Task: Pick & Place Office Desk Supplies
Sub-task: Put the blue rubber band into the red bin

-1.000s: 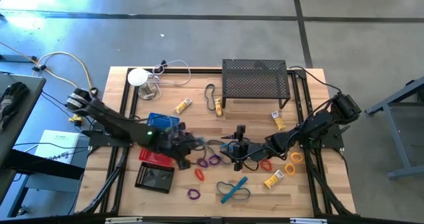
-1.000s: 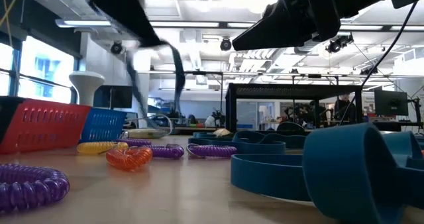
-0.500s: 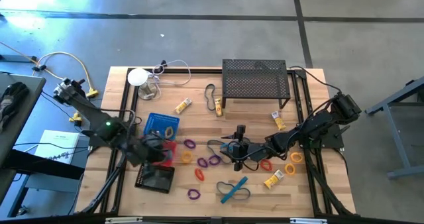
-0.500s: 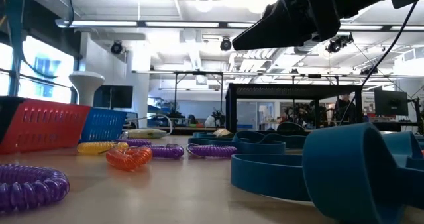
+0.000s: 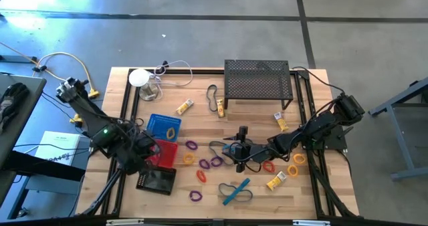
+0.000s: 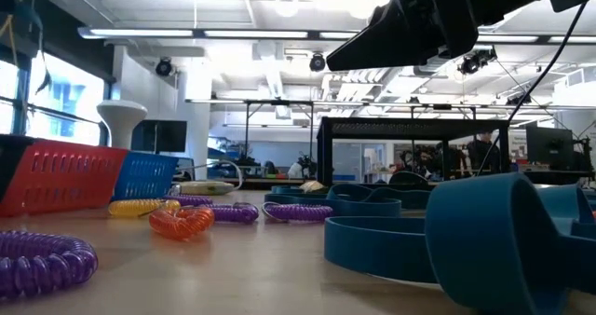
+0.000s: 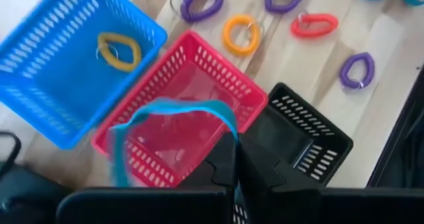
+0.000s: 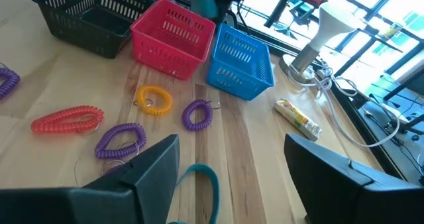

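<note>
from above we see the left gripper [image 5: 146, 152] over the red basket [image 5: 162, 154], at the table's [image 5: 200, 119] left side, with the blue basket [image 5: 164, 126] just behind and the black basket [image 5: 156, 180] just in front. the right gripper [image 5: 239, 149] rests mid-table among blue loops [image 5: 235, 192], purple rings [image 5: 215, 162] and orange rings [image 5: 201, 176]. yellow tubes [image 5: 277, 180] lie near the right edge and by the mesh shelf [image 5: 257, 82]. the white device [image 5: 140, 77] stands at the back left.

level with the table we see a purple ring [image 6: 42, 259] close by, an orange ring [image 6: 182, 222] further in, and a blue loop [image 6: 400, 236] to the right, with the red basket [image 6: 60, 175] at the left.

through the left wrist, our fingers [image 7: 225, 161] are pressed together, pinching a blue loop [image 7: 169, 121] that hangs above the red basket [image 7: 185, 111]. a yellow ring [image 7: 119, 50] lies in the blue basket [image 7: 63, 58].

through the right wrist, our fingers [image 8: 152, 168] stand spread wide, holding nothing, a blue loop [image 8: 202, 184] lying between them on the wood.
</note>
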